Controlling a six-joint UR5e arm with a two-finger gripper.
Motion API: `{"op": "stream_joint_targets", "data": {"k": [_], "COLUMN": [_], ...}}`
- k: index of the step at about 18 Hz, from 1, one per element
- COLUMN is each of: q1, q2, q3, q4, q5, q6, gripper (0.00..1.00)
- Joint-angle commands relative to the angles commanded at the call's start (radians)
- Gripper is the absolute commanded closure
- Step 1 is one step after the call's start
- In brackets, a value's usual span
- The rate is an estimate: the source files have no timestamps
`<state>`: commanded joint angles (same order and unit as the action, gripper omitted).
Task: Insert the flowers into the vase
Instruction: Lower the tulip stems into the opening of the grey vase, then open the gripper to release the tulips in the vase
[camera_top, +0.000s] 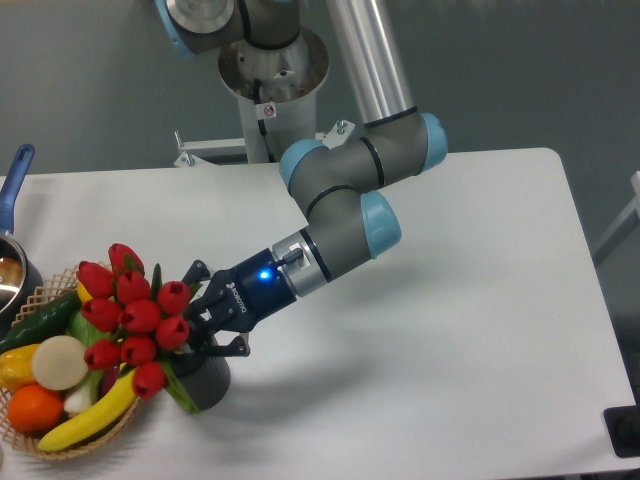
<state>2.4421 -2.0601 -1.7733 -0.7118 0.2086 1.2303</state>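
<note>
**Tulips held over the vase mouth**

The gripper (196, 322) pinches the flowers (135, 318) by their stems, its jaws closed around the bundle just above the rim of the vase (207, 382); the red buds lean out to the left, over the basket (48, 296) of fruit, where a banana (85, 415) lies directly under the lowest bud; the lower stems and leaves seem to reach into the vase mouth, though how deep they sit is hidden by the fingers and foliage; the bunch looks light and top-heavy, with thin stems that would bend or crush under hard pressure, so the sensible hold is where it is now, on the gathered stems below the buds and never on the buds themselves; the vase appears thick-walled and fairly steady, yet a sideways push from the leaning bunch could tip it toward the basket; the insertion looks nearly done on the white table (450, 320)
</note>
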Motion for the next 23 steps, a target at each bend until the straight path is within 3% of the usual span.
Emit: {"op": "stream_joint_targets", "data": {"k": [6, 10, 23], "q1": [0.008, 0.017, 0.074], "q2": [0.003, 0.014, 0.058], "q3": [-0.028, -0.051, -0.091], "q4": [0.002, 0.0, 0.0], "q5": [0.0, 0.0, -0.002], "q6": [0.0, -0.002, -0.003], "gripper": [0.26, 0.01, 0.0]}}
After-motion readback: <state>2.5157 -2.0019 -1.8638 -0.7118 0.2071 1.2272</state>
